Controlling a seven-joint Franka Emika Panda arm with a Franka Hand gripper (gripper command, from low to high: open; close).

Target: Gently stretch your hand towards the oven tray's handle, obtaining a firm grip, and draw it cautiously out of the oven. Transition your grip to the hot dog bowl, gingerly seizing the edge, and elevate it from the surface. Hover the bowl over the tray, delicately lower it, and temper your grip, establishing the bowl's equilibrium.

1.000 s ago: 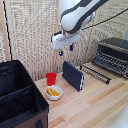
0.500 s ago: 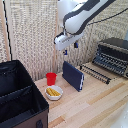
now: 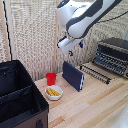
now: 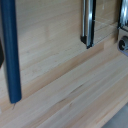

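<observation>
Nearest to me stands the big black bin [image 3: 20, 97]. Just beside it, on the light wooden table [image 3: 95, 102], sits the small round white bowl with yellow-orange hot dog pieces [image 3: 53, 92], and the red plastic cup [image 3: 51, 78] stands just behind the bowl. Past the bowl, toward the oven, the dark blue rectangular slab [image 3: 73, 75] stands on its edge.

Further on, the flat dark grey wire rack [image 3: 97, 73] lies in front of the boxy black toaster oven with the metallic top [image 3: 113, 55]. It seems already drawn out, but I judge the rack is the next target.

The white gripper with blue-tipped fingers [image 3: 75, 52] hangs high above the slab, holding nothing; its fingers are spread.

To do this well, it should pass over the slab without touching it, then go on toward the rack in front of the oven, and close softly.
</observation>
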